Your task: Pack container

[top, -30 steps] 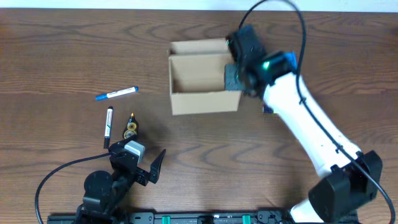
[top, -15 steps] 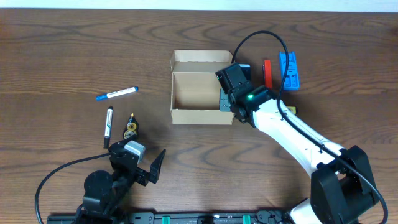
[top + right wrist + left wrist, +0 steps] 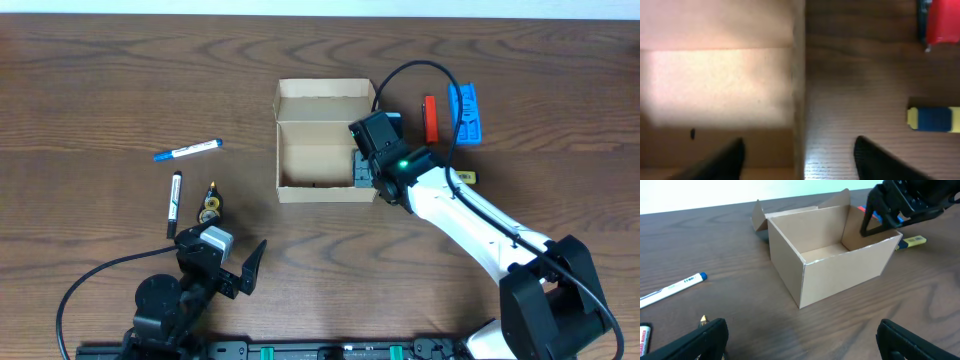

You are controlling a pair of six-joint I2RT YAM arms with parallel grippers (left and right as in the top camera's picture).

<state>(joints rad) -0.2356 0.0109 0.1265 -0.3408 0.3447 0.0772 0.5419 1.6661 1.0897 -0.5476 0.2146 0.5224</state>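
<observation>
Right wrist view shows the right gripper, jaws released, straddling the right wall of the container, one jaw inside; the left gripper, also released, sits well apart.

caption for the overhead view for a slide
Right gripper open astride the right wall of the small rectangular tan cardboard box; left gripper open, away from it.

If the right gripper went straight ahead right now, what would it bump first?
Most likely the container's right wall, which sits between the right gripper's open fingers, one inside, one outside. Depth is unclear.
</observation>
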